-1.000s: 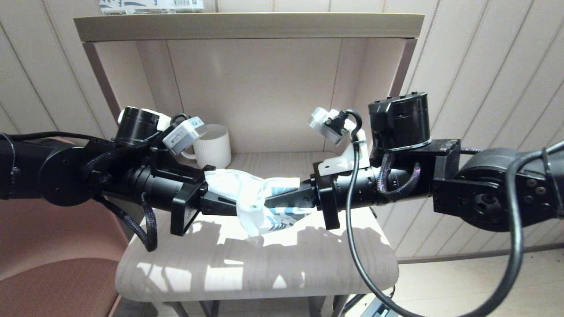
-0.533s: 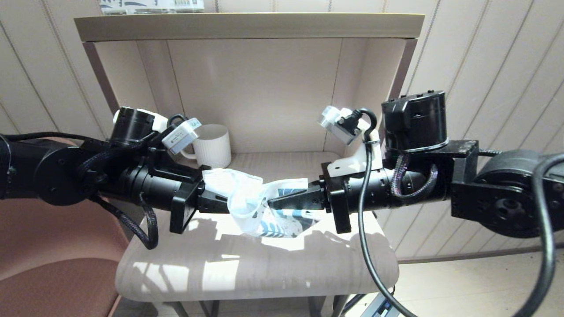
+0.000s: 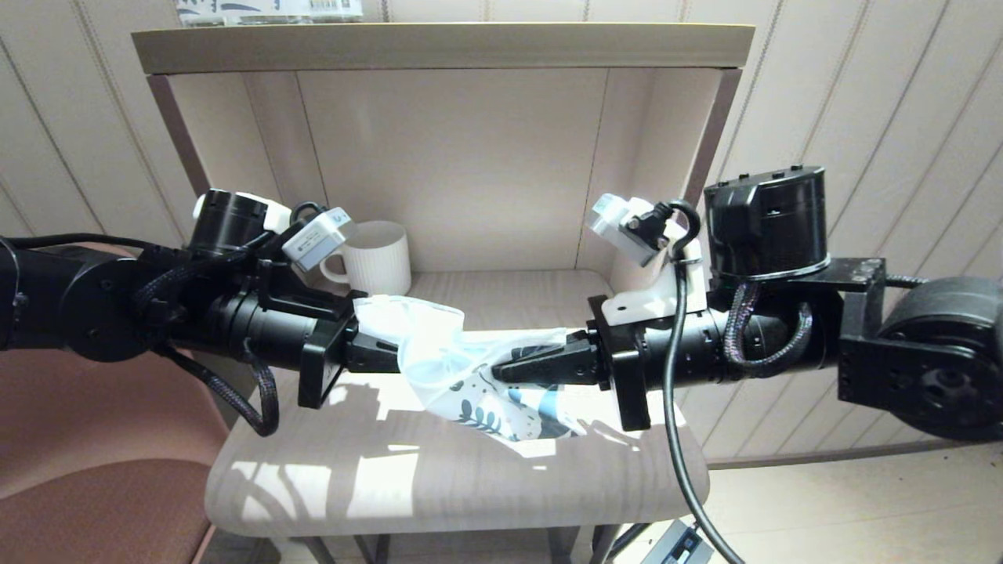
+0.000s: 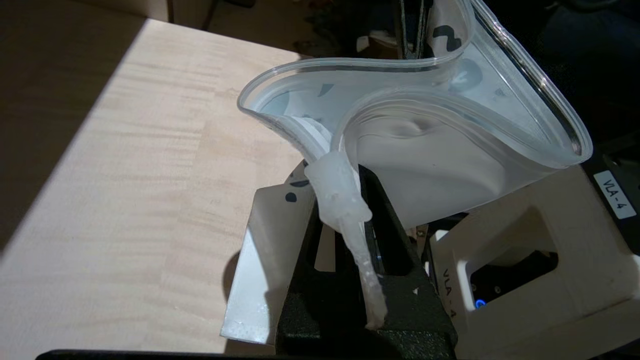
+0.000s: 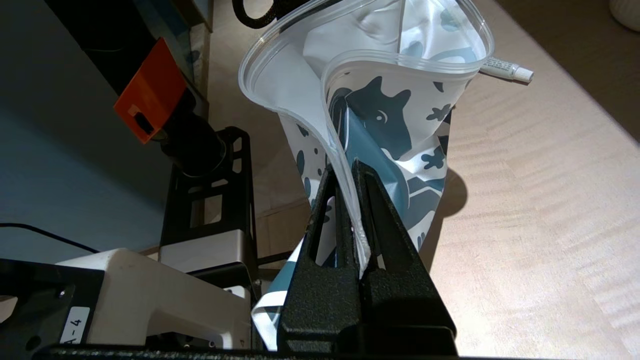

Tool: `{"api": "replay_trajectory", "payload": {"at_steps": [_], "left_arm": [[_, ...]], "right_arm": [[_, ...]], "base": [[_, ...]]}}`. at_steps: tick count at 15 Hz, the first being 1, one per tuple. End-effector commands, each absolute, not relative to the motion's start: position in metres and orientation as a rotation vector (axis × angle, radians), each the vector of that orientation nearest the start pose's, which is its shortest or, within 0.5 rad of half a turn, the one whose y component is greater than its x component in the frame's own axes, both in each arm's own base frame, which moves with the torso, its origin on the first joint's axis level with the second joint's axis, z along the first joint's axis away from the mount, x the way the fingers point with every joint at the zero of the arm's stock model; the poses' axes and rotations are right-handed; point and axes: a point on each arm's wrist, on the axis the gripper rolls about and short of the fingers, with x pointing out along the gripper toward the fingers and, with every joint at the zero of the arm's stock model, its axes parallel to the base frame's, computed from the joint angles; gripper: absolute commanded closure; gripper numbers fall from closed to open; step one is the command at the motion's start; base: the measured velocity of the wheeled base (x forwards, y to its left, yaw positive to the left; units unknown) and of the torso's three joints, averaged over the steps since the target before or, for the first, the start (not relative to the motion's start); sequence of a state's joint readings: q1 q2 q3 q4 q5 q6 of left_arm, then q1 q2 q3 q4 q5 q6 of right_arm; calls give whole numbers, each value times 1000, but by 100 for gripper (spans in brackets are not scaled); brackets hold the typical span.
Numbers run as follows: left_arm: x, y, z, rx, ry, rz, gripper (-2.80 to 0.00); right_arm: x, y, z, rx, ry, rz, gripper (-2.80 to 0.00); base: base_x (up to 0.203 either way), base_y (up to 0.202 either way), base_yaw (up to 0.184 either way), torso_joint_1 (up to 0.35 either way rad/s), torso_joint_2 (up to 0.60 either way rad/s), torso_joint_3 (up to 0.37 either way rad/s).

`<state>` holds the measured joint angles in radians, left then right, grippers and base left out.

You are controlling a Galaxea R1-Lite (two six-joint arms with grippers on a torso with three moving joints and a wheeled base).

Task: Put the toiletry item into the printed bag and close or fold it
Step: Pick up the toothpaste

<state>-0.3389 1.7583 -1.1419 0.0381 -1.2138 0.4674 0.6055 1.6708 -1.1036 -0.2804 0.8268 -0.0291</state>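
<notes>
left gripper [image 3: 392,362] clamped on printed bag [image 3: 486,380] slider end | right gripper [image 3: 509,368] clamped on opposite rim | bag held above surface [image 3: 376,486] | toiletry item [image 5: 505,71] lying on surface beyond bag mouth, toward 1 o'clock from right gripper, nearer left arm

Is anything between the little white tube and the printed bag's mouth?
Nothing visible lies between them: the tube rests on the table beside the open printed bag. The left end effector and right end effector both grip its rim.

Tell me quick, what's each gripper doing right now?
Left gripper: closed on the slider end of the printed bag.
Right gripper: closed on the bag's rim at the printed end.
</notes>
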Motion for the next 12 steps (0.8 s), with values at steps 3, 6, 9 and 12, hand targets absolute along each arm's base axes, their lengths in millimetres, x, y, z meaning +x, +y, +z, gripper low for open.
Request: {"api": "replay_trajectory", "payload": {"at_steps": [3, 6, 9, 12], "left_arm": [[286, -123, 201, 54, 284, -1601, -280], [286, -123, 201, 55, 283, -1602, -280], [288, -116, 199, 55, 283, -1580, -280], [290, -95, 193, 53, 287, -1517, -280]], "right_arm": [[242, 188, 244, 10, 278, 1430, 0], [242, 187, 244, 11, 281, 1430, 0], [241, 187, 242, 11, 287, 1430, 0], [242, 179, 244, 4, 272, 1412, 0]], "base": [[0, 0, 0, 0, 0, 0], [0, 0, 0, 0, 0, 0], [0, 0, 0, 0, 0, 0], [0, 0, 0, 0, 0, 0]]}}
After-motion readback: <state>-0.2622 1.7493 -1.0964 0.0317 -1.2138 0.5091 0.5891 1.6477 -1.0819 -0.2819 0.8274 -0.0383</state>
